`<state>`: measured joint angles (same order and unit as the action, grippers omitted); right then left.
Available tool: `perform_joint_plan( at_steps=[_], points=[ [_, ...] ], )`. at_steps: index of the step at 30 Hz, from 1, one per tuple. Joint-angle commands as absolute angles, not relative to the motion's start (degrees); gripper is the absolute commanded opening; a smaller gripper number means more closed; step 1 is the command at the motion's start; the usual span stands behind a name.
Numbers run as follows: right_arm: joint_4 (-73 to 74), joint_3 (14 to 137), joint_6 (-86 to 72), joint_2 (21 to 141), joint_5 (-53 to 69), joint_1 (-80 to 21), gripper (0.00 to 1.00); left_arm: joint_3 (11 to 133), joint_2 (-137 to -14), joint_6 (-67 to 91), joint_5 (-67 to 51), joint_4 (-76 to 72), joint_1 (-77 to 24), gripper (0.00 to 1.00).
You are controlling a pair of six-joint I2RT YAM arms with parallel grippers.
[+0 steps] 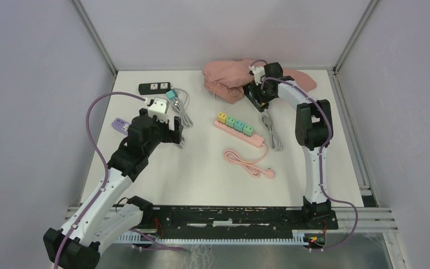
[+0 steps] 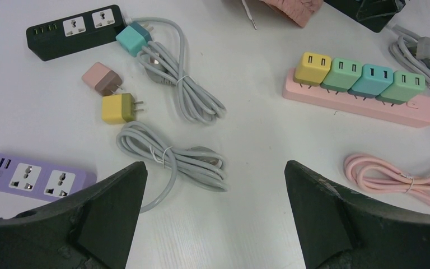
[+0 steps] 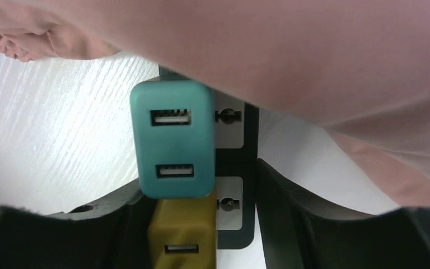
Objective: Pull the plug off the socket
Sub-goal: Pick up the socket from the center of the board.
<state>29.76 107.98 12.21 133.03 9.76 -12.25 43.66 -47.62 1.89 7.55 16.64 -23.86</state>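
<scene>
The plug [image 3: 172,140] is a teal block with rounded corners and two USB slots, one beyond the other, on the face turned back toward the wrist. It sits in a black socket strip [image 3: 249,140] with white socket faces, between the two dark fingers [image 3: 297,207] of the right gripper [image 3: 197,182]. It is close against one finger, and the strip's edge fills the space to the other. A mustard yellow plug [image 3: 182,235] sits just behind it, deeper between the fingers, its near end cut off by the frame edge. The fingers stand at a middling gap on either side of plug and strip, and I cannot tell whether they press on anything (the contact lines are lost in shadow). A pink cloth [image 3: 313,56] drapes over the strip past the fingertips and hides its far end, and the plug's prongs are hidden too. The plug's long axis runs along the strip, straight out between the fingers, over the white table [image 3: 50,129]. The left gripper [image 2: 215,165] hangs with fingers spread wide above a coiled grey cable [image 2: 190,159]
</scene>
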Motion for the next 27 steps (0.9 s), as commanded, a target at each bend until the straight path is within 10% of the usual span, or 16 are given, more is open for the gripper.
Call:
perform_joint_plan(
  at_steps=[1,10,27],
  points=[
    [29.96,109.82,13.52,133.40,7.23,-12.74,0.50,44.65,-46.96,-1.08,7.90,15.03,-23.77,0.99],
    [29.60,102.35,17.21,121.68,10.53,-9.04,0.04,44.55,-45.62,-0.55,6.16,14.95,-23.75,0.99],
    [49.22,87.61,39.87,85.61,38.31,4.99,0.00,40.45,-36.07,3.80,-5.75,7.93,-23.72,0.99]
  ],
)
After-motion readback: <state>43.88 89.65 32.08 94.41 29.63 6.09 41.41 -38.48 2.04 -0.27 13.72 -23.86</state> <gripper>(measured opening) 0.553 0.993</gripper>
